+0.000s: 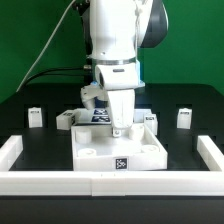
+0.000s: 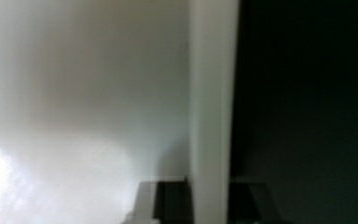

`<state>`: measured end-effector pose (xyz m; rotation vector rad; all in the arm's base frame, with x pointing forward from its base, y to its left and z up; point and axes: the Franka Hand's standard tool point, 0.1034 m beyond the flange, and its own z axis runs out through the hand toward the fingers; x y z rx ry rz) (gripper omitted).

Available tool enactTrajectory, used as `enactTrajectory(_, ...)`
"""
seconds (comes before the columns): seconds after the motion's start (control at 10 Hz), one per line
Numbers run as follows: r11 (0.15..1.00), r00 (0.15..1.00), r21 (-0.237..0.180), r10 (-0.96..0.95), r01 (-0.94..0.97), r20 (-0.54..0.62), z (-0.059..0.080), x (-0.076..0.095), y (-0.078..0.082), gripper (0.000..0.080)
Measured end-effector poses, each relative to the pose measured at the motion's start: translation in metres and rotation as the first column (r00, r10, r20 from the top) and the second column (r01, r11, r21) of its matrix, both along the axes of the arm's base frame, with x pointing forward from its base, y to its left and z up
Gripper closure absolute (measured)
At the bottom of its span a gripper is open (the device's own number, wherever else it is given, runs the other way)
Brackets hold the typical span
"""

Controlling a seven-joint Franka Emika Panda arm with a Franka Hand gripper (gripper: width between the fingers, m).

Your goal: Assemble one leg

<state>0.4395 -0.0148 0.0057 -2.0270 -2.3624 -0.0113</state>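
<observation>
Exterior view, arm: the white robot arm (image 1: 112, 40) stands upright over the middle of the scene, with its wrist pointing straight down.
Exterior view, pincer: the pincer (image 1: 122, 128) hangs low over the far part of the plate, its jaws drawn narrow.
Exterior view, finger: a small white piece, the pincer's own finger, shows upright at the tip of the pincer. Its lower end is at the plate's far rim, which the pincer grips.
Exterior view, plate: the large flat white square plate (image 1: 95, 150) lies on the black surface (image 1: 40, 140), with a black-and-white tag on its near edge.
Exterior view, loose posts: four small white loose posts (image 1: 36, 117) stand on the surface, two toward the exterior view's left and two toward its right, all well apart from the pincer.
Exterior view, rails: long white rails (image 1: 110, 183) border the surface at the near side and at both ends.
Wrist view, pincer: the picture is blurred; the pincer (image 2: 213, 202) shows two dark fingers (image 2: 169, 203) close together, one on each side of the plate's rim.
Wrist view, rim: the plate's rim runs as a pale strip away from the fingers.
Wrist view, surroundings: the plate's inside fills one side of the rim and the dark surface (image 2: 318, 100) the other.
</observation>
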Motion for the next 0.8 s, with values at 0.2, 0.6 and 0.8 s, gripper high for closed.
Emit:
enactTrajectory(0.2, 1.0, 1.0, 0.0, 0.0, 0.0, 0.0, 0.0, 0.0, 0.0, 0.0742)
enactTrajectory(0.6, 0.995, 0.995, 0.004, -0.097, 0.097, 0.003, 0.0, 0.005, 0.019, 0.0742)
enactTrajectory(0.8, 0.993, 0.993, 0.011, -0.119, 0.119, 0.015, 0.0, 0.021, 0.037, 0.0741)
